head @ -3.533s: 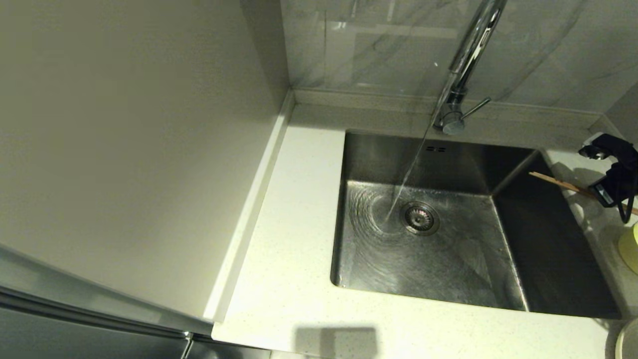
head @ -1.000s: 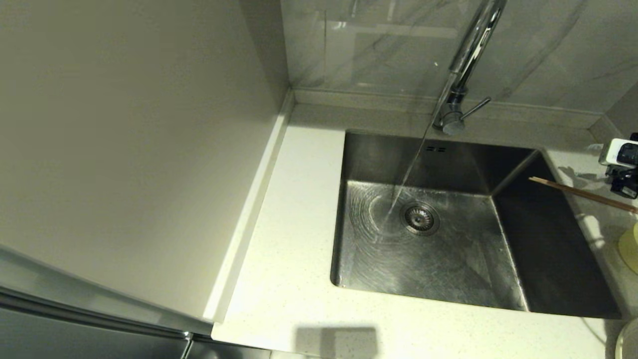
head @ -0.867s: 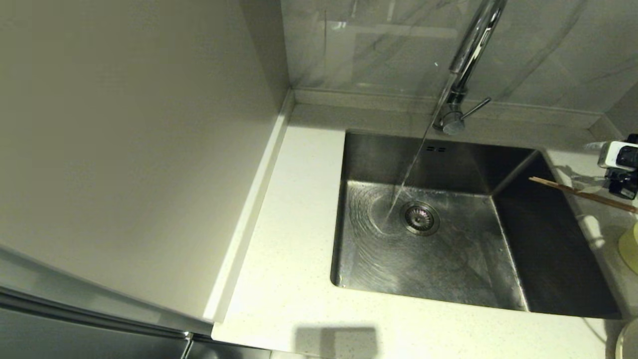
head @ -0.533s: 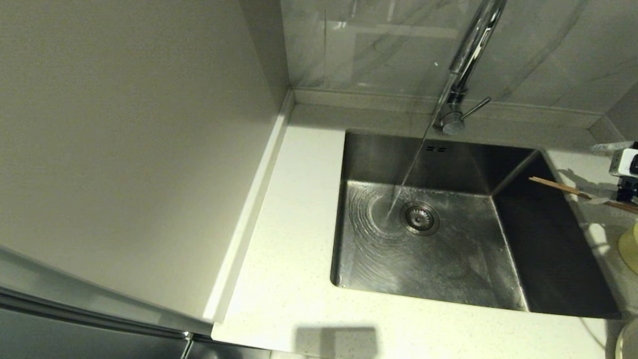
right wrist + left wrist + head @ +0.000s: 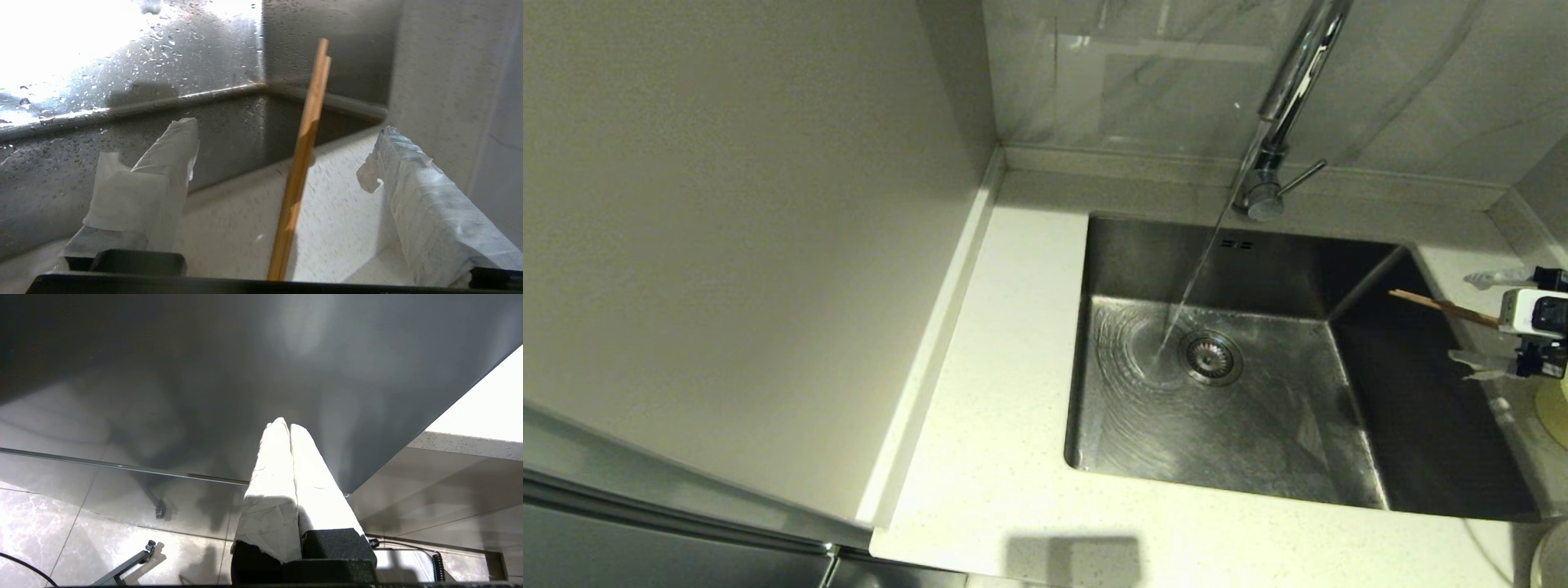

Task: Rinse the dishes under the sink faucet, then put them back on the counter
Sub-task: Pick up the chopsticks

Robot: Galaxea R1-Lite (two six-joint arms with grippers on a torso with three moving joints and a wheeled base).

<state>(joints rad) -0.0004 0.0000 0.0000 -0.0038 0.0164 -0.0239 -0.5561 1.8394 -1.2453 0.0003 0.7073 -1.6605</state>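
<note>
Right gripper [image 5: 282, 163] spread wide, straddling the two thin brown wooden chopsticks [image 5: 302, 163] lying on the white speckled counter [image 5: 1005, 457] right of the steel sink [image 5: 1258, 457], tips overhanging the basin; left gripper [image 5: 288, 430] pinched together, empty, parked low.

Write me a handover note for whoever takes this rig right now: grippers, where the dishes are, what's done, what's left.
Right gripper: open, at the sink's right rim, fingers either side of the chopsticks, not closed on them.
Left gripper: shut, empty, parked low away from the work.
Chopsticks lie on the counter, tips overhanging the sink.
Bowl on the counter at the right edge; plate barely in view.
Faucet running, sink empty.
Left: grasp the chopsticks; what else remains cannot be told.
</note>
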